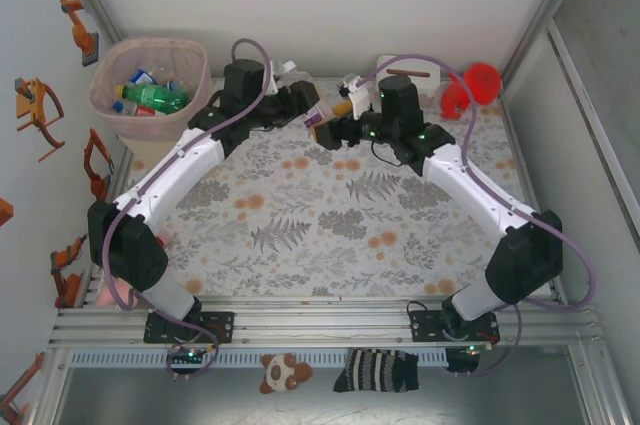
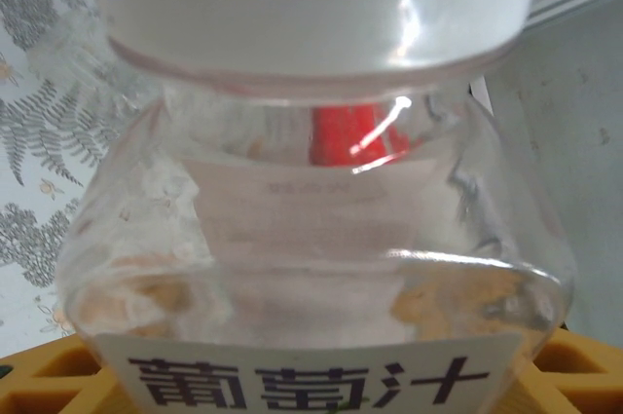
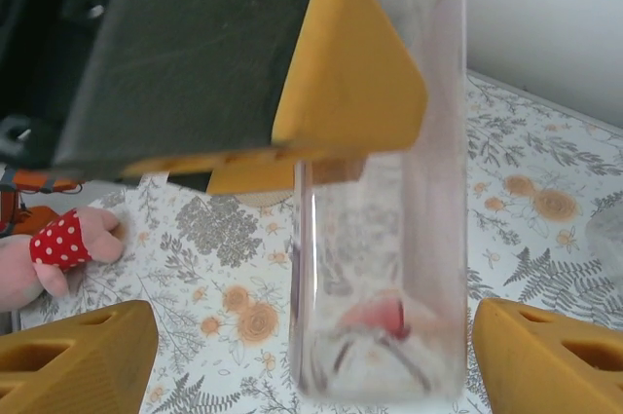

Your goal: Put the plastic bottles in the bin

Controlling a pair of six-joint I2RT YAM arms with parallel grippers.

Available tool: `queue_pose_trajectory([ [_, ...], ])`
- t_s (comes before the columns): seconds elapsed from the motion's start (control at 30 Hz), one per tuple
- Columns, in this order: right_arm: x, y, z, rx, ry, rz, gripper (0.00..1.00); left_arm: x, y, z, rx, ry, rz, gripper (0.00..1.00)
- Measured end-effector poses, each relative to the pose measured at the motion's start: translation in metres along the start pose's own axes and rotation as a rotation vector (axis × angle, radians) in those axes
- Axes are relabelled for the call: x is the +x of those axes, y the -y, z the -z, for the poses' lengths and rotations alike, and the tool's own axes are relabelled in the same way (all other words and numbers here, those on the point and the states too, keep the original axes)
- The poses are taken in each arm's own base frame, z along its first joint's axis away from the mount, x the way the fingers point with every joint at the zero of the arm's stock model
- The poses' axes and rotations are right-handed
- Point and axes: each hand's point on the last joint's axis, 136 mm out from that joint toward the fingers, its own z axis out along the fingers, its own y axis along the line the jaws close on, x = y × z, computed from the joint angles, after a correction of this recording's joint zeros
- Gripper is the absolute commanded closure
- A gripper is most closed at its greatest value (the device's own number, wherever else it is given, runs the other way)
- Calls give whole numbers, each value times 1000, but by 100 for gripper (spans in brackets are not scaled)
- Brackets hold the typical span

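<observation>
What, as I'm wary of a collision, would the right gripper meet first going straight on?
Most likely the clear bottle, which the left gripper holds: it sits dead ahead, between the open fingers of the right gripper. How far off is unclear.

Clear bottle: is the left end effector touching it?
Touching. The left wrist view shows the left end effector with both yellow fingers pressed against the clear bottle.

Floral table (image 1: 330, 235) with red toy (image 1: 470, 88)

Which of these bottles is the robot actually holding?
The clear white-capped bottle, clamped in the left gripper between the two arms. The green bottle, among others, lies in the bin.
</observation>
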Motion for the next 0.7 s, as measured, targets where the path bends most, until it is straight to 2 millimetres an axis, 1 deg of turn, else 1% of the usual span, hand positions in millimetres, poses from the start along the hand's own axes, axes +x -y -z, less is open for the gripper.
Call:
queue_pose_trajectory([
  [0.07,-2,-2,5,9,1,8,16,-12,-2,6,-8,22,1,40],
  [0.17,-4,-4,12,19,2,20,16,-37,-5,21,-19,71,4,40],
  [0.27,-6,-7,20,30,2,28,16,-67,-10,44,-34,137,8,40],
  [0.4,-11,-10,31,48,12,45,15,-111,-17,86,-57,247,15,40],
  [0.53,-17,-13,41,66,30,64,16,-149,-33,130,-90,359,40,40],
  [0.63,-17,-15,46,70,32,66,16,-172,-49,157,-120,426,64,40],
  [0.7,-14,-16,47,70,24,62,16,-183,-58,170,-137,459,80,39],
])
